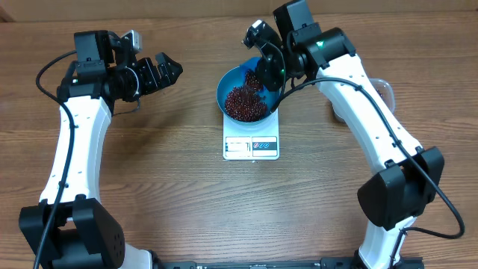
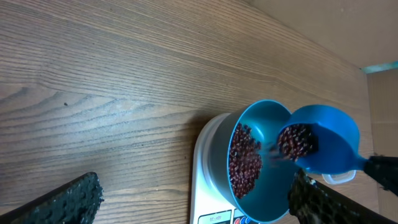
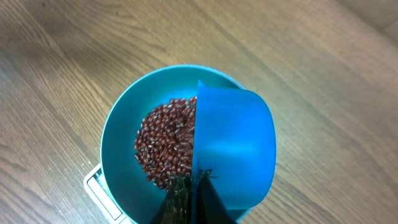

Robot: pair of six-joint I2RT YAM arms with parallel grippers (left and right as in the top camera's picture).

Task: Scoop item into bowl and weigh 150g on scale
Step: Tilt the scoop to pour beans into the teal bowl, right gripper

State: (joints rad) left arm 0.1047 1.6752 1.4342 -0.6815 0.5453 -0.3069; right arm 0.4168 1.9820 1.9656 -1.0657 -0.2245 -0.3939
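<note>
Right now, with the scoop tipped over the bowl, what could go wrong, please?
1. The small blue plastic scoop is tipped over one side of the round blue bowl, so red-brown beans may spill onto the wooden table.
2. The bowl covers most of the small white square scale; a nudge from the scoop could shift it or skew the reading.

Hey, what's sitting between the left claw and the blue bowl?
Nothing: the overhead view shows only bare wooden table between the left claw and the blue bowl.

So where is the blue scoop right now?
Seen from the right wrist, the scoop, held by the right gripper, tilts over the bowl's right side, above the scale.
</note>
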